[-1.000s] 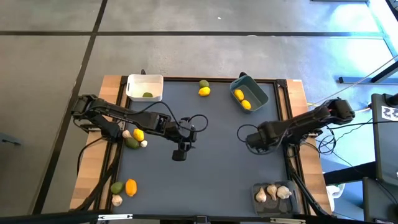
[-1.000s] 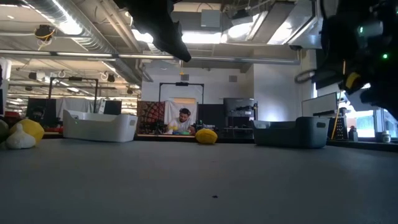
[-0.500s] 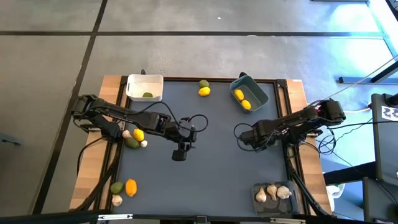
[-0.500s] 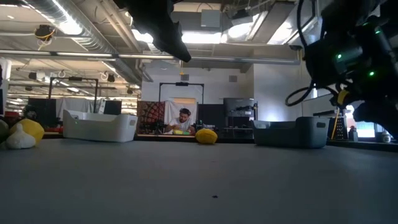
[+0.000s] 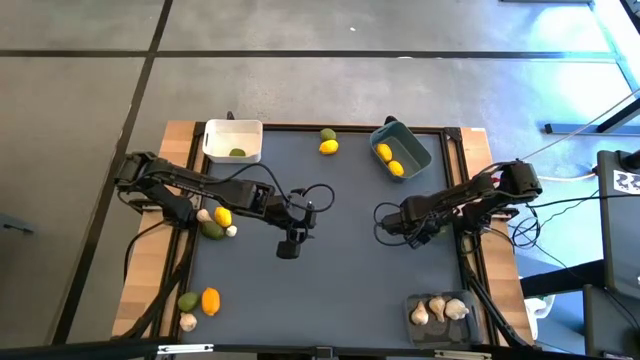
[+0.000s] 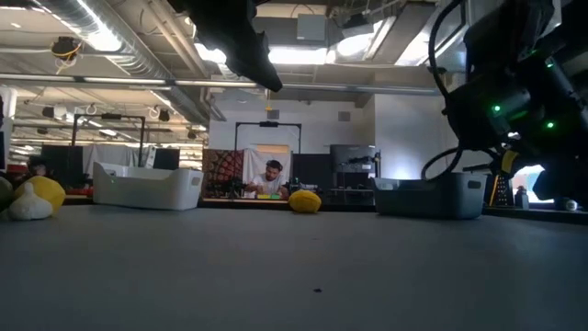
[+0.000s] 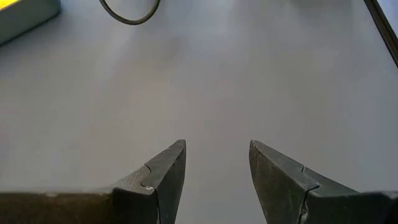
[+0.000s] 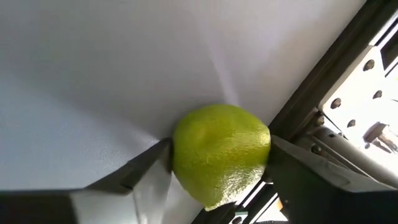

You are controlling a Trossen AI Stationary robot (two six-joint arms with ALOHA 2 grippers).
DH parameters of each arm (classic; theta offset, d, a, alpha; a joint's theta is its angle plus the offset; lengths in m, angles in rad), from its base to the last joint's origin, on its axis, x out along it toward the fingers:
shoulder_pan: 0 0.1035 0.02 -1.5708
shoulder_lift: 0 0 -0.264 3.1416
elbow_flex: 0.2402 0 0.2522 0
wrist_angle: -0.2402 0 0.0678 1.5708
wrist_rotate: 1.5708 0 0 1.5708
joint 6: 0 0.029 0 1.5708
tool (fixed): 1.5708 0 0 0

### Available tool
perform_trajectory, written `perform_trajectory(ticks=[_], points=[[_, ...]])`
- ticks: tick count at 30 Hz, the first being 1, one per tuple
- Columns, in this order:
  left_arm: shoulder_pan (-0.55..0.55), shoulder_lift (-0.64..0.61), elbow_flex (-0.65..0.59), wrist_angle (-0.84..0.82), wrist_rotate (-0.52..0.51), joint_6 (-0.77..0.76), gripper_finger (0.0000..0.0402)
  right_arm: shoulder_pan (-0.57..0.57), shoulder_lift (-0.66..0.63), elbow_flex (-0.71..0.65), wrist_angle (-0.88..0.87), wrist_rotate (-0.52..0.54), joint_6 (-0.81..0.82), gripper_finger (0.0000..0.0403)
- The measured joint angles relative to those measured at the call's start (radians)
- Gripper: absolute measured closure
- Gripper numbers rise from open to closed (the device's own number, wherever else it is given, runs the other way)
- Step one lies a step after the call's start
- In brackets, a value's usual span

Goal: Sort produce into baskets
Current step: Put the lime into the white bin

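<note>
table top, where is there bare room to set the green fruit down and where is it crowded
Bare mat: the wide middle between the left gripper and the right gripper, shut on the green fruit, and the stretch down to the clear basket. Crowded: the left edge, around the yellow fruit and the lower-left orange fruit.

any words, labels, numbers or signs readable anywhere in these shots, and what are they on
None can be read.
White tag with dark marks at the right edge of the high view: too small to read.
Baskets, fruit and arms: no visible lettering.
Green lime gripped in the right end effector: no sticker visible.
Left end effector, open over the bare mat: no markings.
Room behind the table in the low view: no sign legible.
</note>
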Motion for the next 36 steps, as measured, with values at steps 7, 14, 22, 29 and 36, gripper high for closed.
perform_trajectory(ticks=[7,14,22,29,36], points=[[0.0,0.0,0.0,0.006,0.0,-0.001,0.0229,0.001,0.0,0.001,0.01,0.01,-0.069,0.0232],[-0.001,0.0,0.0,0.01,-0.002,0.0,0.0229,0.052,-0.016,0.057,0.011,0.095,-0.105,0.0238],[-0.001,0.0,0.0,0.037,-0.002,0.007,0.0229,0.146,-0.104,0.223,0.011,0.237,-0.103,0.0237],[-0.001,0.0,0.0,0.062,-0.002,0.011,0.0229,0.237,-0.167,0.4,0.035,0.406,-0.09,0.0237],[-0.001,0.0,0.001,0.129,-0.005,0.003,0.0229,0.331,-0.17,0.504,0.181,0.493,-0.155,0.0237]])
